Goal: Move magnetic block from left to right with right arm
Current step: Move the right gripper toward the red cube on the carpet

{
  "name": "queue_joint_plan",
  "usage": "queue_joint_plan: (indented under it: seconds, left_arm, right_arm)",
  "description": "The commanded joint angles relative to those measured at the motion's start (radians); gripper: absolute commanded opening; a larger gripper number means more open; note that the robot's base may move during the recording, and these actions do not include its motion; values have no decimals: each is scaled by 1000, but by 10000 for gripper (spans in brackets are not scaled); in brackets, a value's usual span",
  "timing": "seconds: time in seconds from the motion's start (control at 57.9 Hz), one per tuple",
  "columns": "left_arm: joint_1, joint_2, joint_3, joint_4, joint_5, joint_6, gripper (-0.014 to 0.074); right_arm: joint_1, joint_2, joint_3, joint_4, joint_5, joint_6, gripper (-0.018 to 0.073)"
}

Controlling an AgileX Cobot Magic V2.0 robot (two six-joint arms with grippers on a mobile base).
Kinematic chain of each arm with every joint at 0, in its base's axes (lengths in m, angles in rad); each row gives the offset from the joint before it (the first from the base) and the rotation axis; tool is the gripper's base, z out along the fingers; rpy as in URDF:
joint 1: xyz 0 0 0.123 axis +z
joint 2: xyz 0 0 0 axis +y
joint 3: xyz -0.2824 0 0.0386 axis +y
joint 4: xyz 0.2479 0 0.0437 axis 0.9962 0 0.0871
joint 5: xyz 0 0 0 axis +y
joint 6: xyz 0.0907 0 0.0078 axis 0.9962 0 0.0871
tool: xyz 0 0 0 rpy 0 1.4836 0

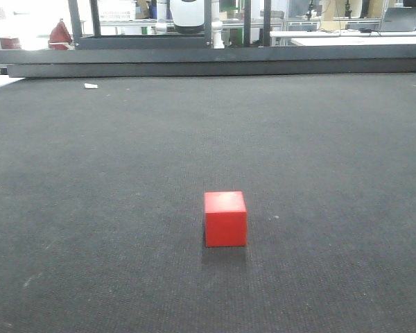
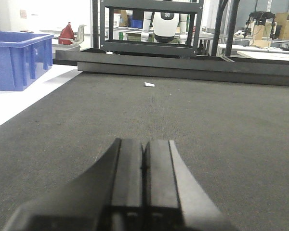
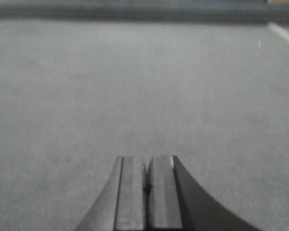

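Left fingers (image 2: 130,163) are pressed together on nothing over the dark surface (image 2: 221,125), and the magnetic block (image 1: 225,218) only shows in the front view, sitting about mid-width toward the near edge. Right fingers (image 3: 132,183) are closed and empty too. Neither wrist view catches the block, so can't tell which way it lies from them.

Right wrist view soft and washed grey throughout. Right gripper (image 3: 145,161) cut off by near edge; left gripper (image 2: 144,144) cropped likewise. Far white scrap (image 1: 91,86) too small to identify. Blue crate (image 2: 14,60) clipped at left edge.
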Motion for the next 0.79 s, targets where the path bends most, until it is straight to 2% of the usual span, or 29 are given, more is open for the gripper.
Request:
queue_joint_plan:
  seconds: [0.0,0.207,0.397,0.553,0.622,0.777]
  left_arm:
    - [-5,-11,8,-5,-86,-2,-126]
    - [-5,-11,8,-5,-86,-2,-126]
    - [-5,-11,8,-5,-86,-2,-126]
    - [-5,-11,8,-5,-86,-2,-126]
    - [-5,-11,8,-5,-86,-2,-126]
    - [-5,-11,8,-5,-86,-2,-126]
  right_arm:
    - [-3,100,-97,-10,-46,-10,29]
    - [-2,347,-206,-9,-68,-9,29]
    - [36,571,-340,-10,111,18,31]
    - [136,723,-445,-35,230,107,47]
    - [199,788,-492,-65,277,175,136]
    - [319,914,-590,-90,380,386,519]
